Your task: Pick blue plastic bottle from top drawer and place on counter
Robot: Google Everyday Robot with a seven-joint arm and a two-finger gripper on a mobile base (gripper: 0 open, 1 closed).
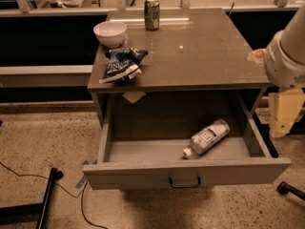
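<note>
From my remote station I see a grey cabinet in the middle of the frame with its top drawer (143,174) pulled fully open toward the camera. A small dark handle (185,182) sits at the centre of its flat front panel.

The blue plastic bottle (206,137) lies on its side on the drawer floor, in the right half. Its white cap points to the lower left, close to the front wall, and its white label faces up.

Above the drawer, the glossy grey-brown surface (205,51) carries three things, all toward its left and far side. A green soda can (152,13) stands upright at the far edge. A white bowl (110,33) sits near the left corner. A blue-and-white snack bag (120,64) lies just in front of the bowl.

At the right edge of the frame, the robot's white arm (288,56) hangs beside the cabinet. The pale yellow gripper (284,112) is below it, outside the drawer's right wall and apart from the bottle. I cannot tell how far open the gripper is, and it has hold of nothing that I can see.

A thin cable (19,173) trails across the speckled floor (43,137) at lower left.
</note>
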